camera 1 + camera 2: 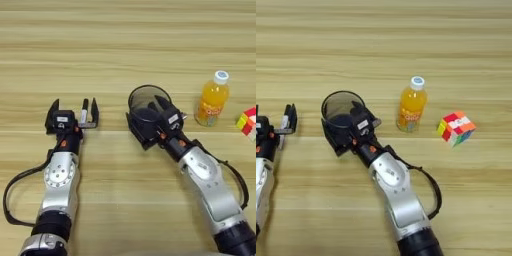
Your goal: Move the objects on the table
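Grey cup (147, 102) sits within right gripper's (149, 122) jaws; left gripper (73, 115) spread.

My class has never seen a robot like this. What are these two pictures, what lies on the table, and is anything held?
Both pictures come from a two-eyed camera on the robot's head, looking down on a wooden table. The silver limbs are its arms. The right gripper is closed around a dark cup. The left gripper is open, and a white marker lies between its fingers, not yet gripped. An orange-juice bottle stands upright beside a coloured puzzle cube; neither is touched.
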Robot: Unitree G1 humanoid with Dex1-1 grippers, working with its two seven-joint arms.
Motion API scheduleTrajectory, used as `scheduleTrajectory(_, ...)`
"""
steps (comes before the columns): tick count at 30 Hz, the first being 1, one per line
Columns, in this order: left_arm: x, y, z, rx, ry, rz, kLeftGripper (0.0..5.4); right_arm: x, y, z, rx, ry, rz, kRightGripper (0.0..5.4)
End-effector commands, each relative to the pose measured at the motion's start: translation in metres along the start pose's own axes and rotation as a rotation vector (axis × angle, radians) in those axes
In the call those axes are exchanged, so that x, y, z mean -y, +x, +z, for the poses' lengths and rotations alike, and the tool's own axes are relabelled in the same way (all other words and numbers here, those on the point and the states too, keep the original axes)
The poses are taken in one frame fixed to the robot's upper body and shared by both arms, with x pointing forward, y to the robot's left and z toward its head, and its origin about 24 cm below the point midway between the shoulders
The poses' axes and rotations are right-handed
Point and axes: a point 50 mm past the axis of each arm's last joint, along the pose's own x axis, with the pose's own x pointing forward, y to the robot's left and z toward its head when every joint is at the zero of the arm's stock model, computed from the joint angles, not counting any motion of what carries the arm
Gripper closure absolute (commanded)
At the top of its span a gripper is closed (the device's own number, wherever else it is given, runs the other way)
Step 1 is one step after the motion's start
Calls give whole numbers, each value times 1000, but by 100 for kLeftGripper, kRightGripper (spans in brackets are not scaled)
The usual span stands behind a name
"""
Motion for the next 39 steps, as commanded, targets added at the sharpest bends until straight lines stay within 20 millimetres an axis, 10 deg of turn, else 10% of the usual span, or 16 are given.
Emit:
scheduleTrajectory(1, 3, 0, -1, -5, 2, -1, 0, 22, -23, 16, 5, -23, -114, 75)
scheduleTrajectory(20, 2, 2, -2, -10, 1, 0, 0, 107, -87, 70, 72, -154, -493, 75)
scheduleTrajectory(39, 0, 1, -2, -9, 3, 1, 0, 187, -122, 25, -120, -268, -952, 75)
